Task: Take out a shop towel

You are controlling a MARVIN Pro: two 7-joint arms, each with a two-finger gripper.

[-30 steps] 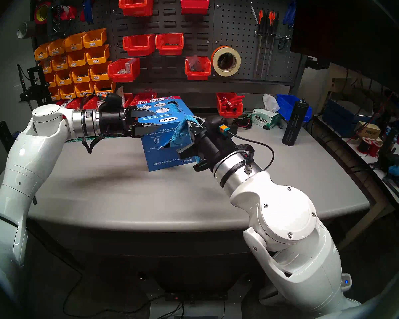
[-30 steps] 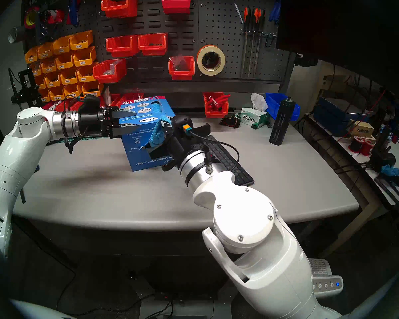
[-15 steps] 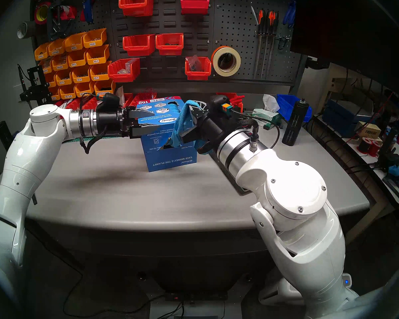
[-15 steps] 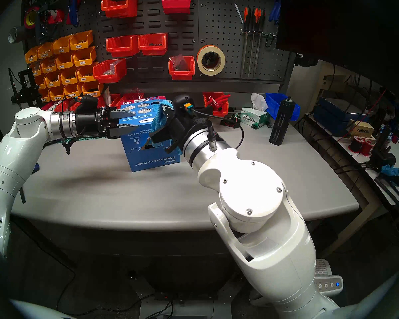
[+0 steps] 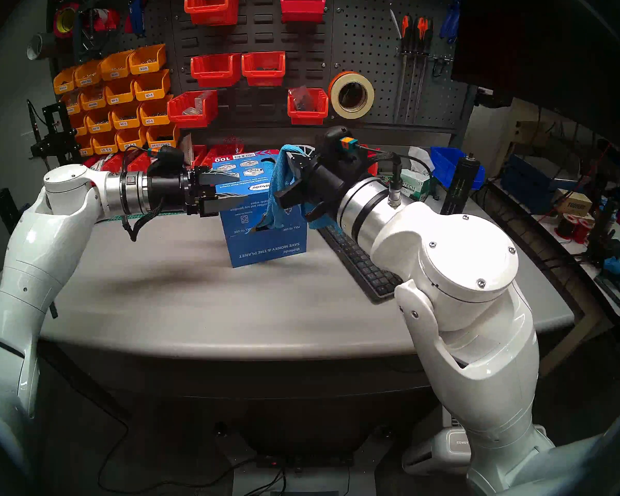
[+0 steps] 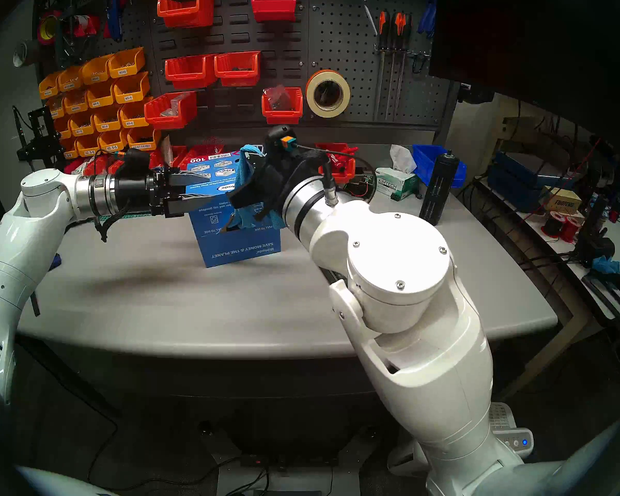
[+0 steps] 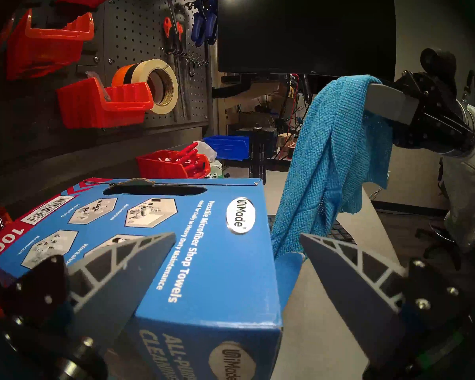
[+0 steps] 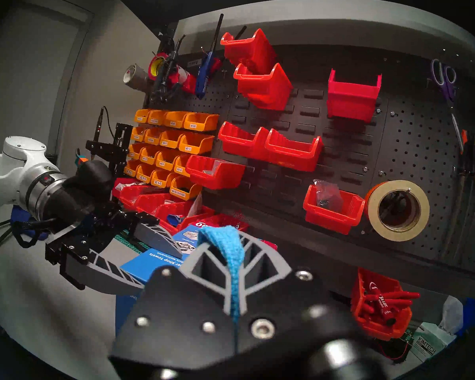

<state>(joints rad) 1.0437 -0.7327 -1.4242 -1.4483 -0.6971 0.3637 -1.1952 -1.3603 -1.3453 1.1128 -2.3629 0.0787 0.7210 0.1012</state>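
The shop towel (image 5: 279, 184), a bright blue cloth, hangs in a long fold from my right gripper (image 5: 295, 154), which is shut on its top end above the box's right side. Its lower end runs into the slot in the front of the blue cardboard box (image 5: 262, 246) standing on the grey table (image 5: 179, 298). Another flap hangs behind my right wrist. My left gripper (image 5: 246, 187) reaches in from the left, jaws wide astride the box's upper front edge. In the left wrist view one finger (image 7: 126, 261) is over the box top (image 7: 203, 261). The right wrist view shows the towel (image 8: 225, 242) pinched between shut fingers.
A black keyboard (image 5: 366, 266) lies right of the box, under my right forearm. Behind it stand a tissue box (image 5: 414, 185), a black bottle (image 5: 460, 184) and a red bin (image 7: 173, 162). The pegboard with bins and a tape roll (image 5: 351, 95) rises close behind.
My right gripper has risen and swung back toward the pegboard, drawing more towel out of the box. The right elbow swung right, uncovering the keyboard. The left arm barely shifted.
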